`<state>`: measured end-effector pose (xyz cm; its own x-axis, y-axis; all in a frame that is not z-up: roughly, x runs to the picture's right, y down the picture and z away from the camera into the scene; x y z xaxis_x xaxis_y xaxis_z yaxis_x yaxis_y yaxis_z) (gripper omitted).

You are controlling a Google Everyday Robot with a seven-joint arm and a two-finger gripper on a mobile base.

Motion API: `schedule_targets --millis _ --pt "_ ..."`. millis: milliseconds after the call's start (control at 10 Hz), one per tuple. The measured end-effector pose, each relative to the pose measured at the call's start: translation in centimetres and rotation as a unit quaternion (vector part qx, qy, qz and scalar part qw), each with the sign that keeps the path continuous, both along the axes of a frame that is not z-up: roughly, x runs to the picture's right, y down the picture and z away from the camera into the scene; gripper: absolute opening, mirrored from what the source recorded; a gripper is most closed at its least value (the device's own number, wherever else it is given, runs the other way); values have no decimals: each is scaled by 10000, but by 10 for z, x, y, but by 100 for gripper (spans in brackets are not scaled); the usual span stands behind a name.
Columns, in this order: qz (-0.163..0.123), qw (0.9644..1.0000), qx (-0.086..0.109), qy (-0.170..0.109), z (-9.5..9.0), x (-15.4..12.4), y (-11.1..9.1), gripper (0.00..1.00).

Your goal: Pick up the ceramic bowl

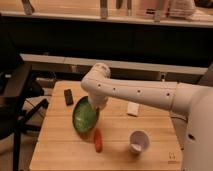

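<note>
Left of centre, with the table around it: green bowl, tilted, its glossy inside facing the camera, upper right rim tucked under the arm's wrist. Gripper sits at that upper right rim, at the end of the white arm that reaches in from the right edge of the frame. Gripper is shut, and holds the rim.

Key relation: bowl lies down and to the left of the gripper, held at the rim only. Bowl is lifted on that side, as its tilt suggests; whether its lower edge is clear of the table too is not confirmed.

Nearby: carrot just below the bowl's lower right edge; cup well apart, lower right; dark block upper left of the bowl.
</note>
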<state>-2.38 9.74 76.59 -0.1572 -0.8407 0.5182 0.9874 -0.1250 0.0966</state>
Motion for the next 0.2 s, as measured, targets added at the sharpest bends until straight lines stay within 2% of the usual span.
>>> schedule_targets --millis 200 --pt "8 10000 27 0 -1 2 -6 0"
